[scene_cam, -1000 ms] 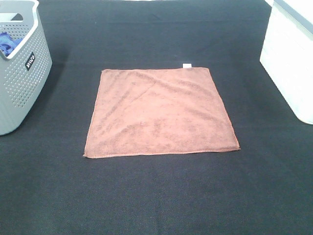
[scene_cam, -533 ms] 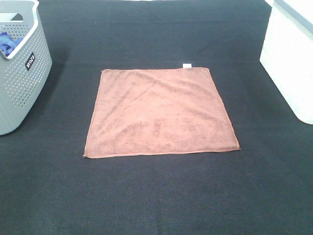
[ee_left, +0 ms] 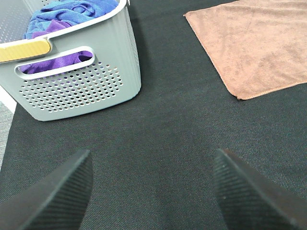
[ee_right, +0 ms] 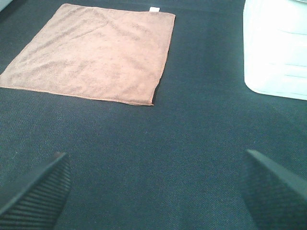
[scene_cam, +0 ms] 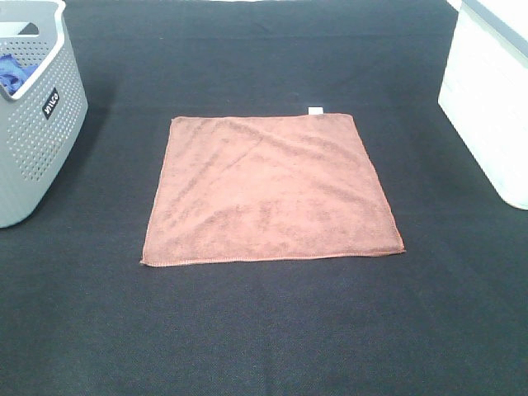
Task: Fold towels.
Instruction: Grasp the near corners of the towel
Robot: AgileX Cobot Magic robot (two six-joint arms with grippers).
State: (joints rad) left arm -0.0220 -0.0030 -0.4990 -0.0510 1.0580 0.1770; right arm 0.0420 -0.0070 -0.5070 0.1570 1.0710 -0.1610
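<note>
i see the towel lying flat and fully spread on the black mat, near the middle of the high view, with faint creases running across its surface. its small white tag pokes out from the far edge, close to the right corner. a grey basket with perforated walls stands at the left, well apart from the towel, and holds a blue cloth with a purple cloth showing through the handle slot. a white bin sits at the right side, also apart from the towel. the left gripper hangs over bare mat between the basket and the towel's near left corner. its two dark ribbed fingers are spread wide with nothing between them. the right gripper hangs over bare mat on the near side of the towel's right corner, with the bin off to its side. its fingers are likewise spread wide and hold nothing. neither gripper touches the towel.
</note>
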